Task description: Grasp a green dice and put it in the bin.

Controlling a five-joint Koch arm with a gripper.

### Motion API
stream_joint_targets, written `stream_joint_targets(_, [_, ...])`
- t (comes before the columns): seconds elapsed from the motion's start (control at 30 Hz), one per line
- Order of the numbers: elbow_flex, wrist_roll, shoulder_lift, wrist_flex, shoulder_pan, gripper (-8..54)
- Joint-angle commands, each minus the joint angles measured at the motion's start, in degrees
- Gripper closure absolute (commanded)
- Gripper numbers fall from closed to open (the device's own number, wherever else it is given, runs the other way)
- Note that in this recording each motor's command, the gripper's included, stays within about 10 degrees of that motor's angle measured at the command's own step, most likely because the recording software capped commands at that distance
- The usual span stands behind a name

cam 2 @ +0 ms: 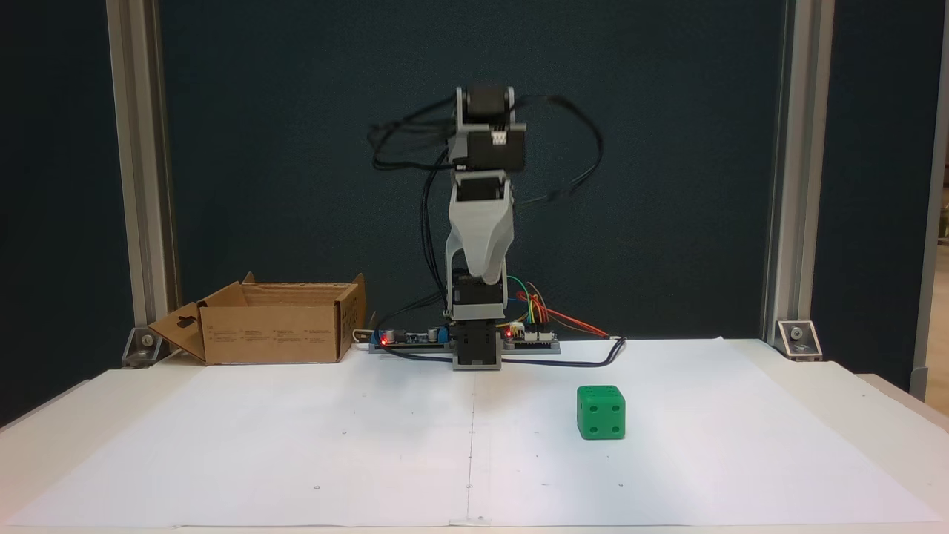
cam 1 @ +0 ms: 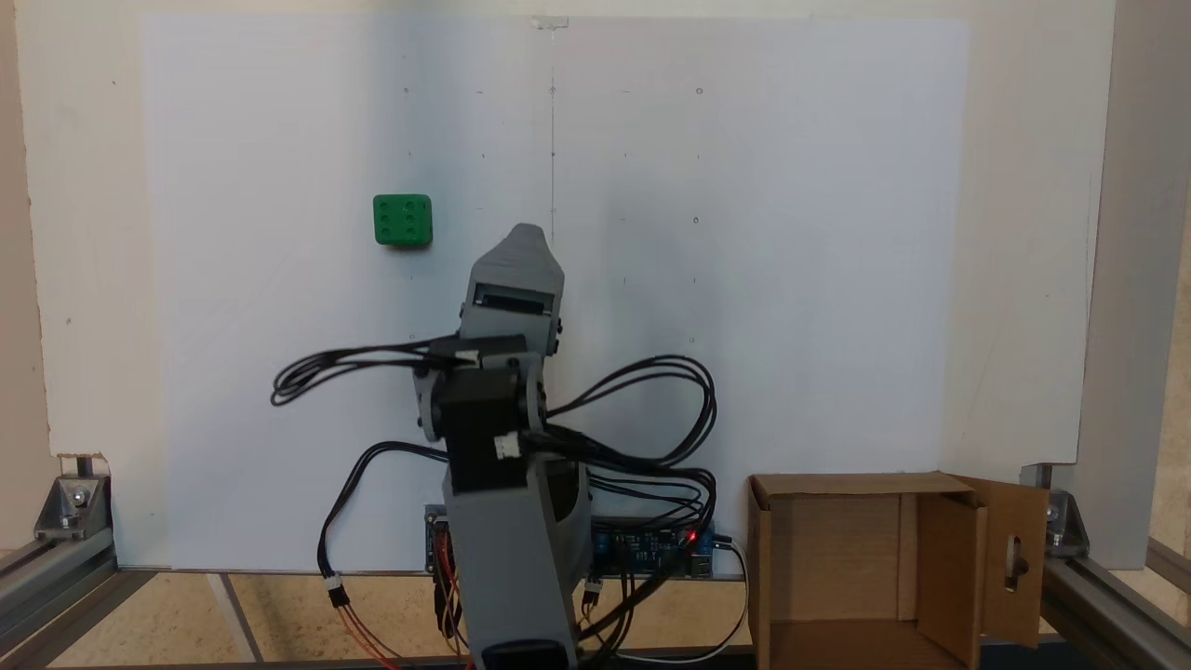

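Observation:
The green dice (cam 1: 403, 221) lies on the white paper, its six-pip face up, and stands out front and right in a fixed view (cam 2: 600, 412). The arm is bent out over the paper, with my gripper (cam 1: 527, 233) tapering and a gap between the jaws; it holds nothing. It hangs over the paper in front of the base (cam 2: 482, 276), left of the dice. The bin (cam 1: 865, 577), a brown cardboard box with open flaps, stands beside the arm's base (cam 2: 274, 332). One flap has a keyhole cutout.
Black cables (cam 1: 651, 409) loop around the arm. A circuit board with a red light (cam 1: 651, 544) sits at the base. Aluminium frame posts (cam 2: 141, 170) stand at the table's back corners. The white paper sheet (cam 2: 371, 445) covers most of the table.

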Motion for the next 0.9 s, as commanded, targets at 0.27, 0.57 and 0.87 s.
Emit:
stream_joint_targets(0.27, [-8.53, 7.38, -3.52, 4.31, -7.82, 1.5])
stream_joint_targets(0.57, [-12.39, 17.58, -6.50, -7.21, -23.12, 1.6])
stream_joint_targets(0.87, [-16.44, 19.25, -15.12, -8.44, -25.66, 1.7])
